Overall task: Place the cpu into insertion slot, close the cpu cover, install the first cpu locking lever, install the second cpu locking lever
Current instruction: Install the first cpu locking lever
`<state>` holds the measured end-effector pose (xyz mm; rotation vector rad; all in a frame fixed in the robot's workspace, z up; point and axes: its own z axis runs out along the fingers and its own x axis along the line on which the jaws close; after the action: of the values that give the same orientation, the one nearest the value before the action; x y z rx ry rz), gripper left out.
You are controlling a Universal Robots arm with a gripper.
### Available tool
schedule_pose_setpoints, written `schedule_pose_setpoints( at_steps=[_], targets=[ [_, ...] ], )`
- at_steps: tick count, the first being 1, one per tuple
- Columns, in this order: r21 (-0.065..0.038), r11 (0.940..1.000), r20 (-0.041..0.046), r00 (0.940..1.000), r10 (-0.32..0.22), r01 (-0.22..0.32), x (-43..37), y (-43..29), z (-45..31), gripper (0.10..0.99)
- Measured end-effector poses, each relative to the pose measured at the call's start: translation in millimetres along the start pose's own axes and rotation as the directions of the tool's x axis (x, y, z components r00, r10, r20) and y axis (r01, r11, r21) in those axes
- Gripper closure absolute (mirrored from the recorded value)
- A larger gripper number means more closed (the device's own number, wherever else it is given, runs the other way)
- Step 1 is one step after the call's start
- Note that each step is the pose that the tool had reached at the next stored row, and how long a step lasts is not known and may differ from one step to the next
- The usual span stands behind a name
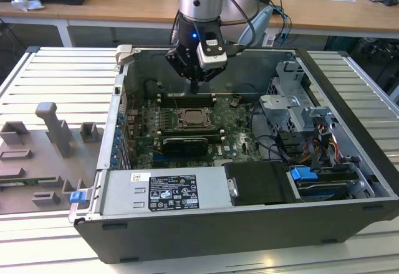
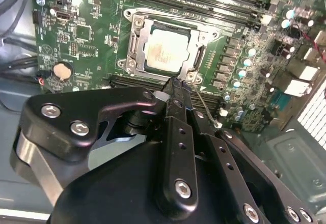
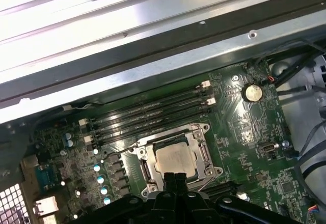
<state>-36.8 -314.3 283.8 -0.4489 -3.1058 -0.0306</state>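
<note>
Hand (image 2: 175, 85) pinched shut, empty, beside the cpu cover (image 2: 137, 40), likely for nudging a locking lever (image 2: 205, 108); cpu (image 2: 165, 51) seated beneath

I see a silvery ribbed counter (image 1: 56, 75) of long metal slats stretching across the exterior view. An open dark computer case (image 1: 206, 236) lies flat on its middle and covers most of the surface. On the exterior view's left, just beside the case, a grey moulded fixture tray (image 1: 37, 162) rests on the slats, with upright blocks rising from it. A small blue clip (image 1: 77, 196) sits where the tray meets the case's corner; I cannot tell which it belongs to.
</note>
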Motion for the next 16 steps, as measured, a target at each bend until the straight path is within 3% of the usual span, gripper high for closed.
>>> schedule_pose_setpoints(
  at_steps=[9,16],
  targets=[
    [0.000,0.9948,-0.0019,0.9948,-0.102,0.102,0.0,0.0,0.0,0.980],
    [0.001,0.9809,-0.0037,0.9809,-0.194,0.194,0.0,0.0,0.0,0.980]
  ],
)
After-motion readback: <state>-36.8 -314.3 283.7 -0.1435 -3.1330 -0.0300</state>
